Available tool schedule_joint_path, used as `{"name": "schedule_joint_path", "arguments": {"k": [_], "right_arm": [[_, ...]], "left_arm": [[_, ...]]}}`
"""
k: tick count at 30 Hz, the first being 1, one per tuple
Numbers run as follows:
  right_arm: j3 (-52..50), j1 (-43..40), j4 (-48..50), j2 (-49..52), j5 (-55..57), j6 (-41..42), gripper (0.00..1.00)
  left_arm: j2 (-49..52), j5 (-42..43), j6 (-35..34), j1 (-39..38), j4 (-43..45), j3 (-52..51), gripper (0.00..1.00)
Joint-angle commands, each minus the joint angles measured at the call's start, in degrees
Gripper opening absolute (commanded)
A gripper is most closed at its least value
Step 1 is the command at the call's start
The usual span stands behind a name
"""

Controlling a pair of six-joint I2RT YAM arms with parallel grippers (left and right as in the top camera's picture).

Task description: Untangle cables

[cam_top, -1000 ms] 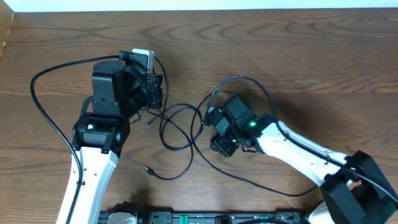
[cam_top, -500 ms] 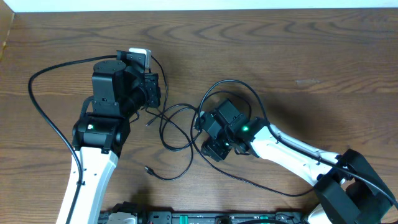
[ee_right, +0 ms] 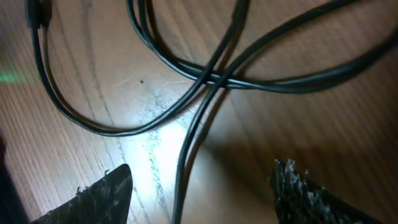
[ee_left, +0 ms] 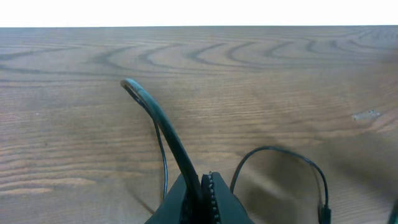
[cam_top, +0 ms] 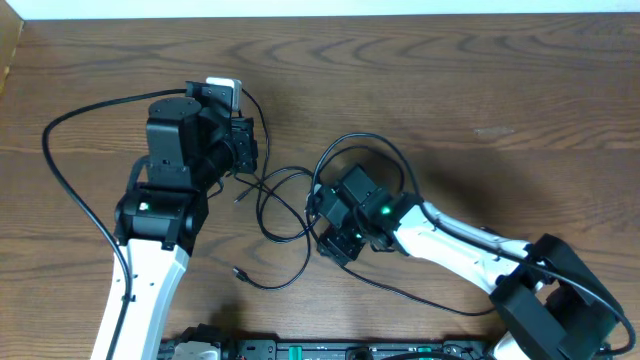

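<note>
Black cables point(ee_right: 211, 78) cross beneath the wide-open right claw point(ee_right: 200, 173); left claw point(ee_left: 203, 180) clamps one.

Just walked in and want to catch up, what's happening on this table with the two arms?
Two robot arms are working on a loose tangle of black cables on a wooden table. The left gripper is shut on one black cable. The right gripper is open, low over a crossing of strands, holding nothing.
</note>
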Motion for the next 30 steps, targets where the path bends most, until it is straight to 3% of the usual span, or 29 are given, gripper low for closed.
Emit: {"name": "schedule_joint_path", "arguments": {"k": [1,19,30], "right_arm": [[0.3,0.9,0.7,1.7,-1.4,0.1,0.68],[0.3,2.4,1.1,5.3,-2.3,-0.5,0.69],[0.3,4.0,0.3,8.9,4.9,-0.1,0.71]], "left_arm": [[-1.5,-0.5,0.4,0.0,0.2,1.6,0.08],[-4.7,-0.5,0.4,0.0,-0.4,1.6,0.08],[-4.7,-0.5,-0.7,0.0,-1.2,1.6,0.08]]}}
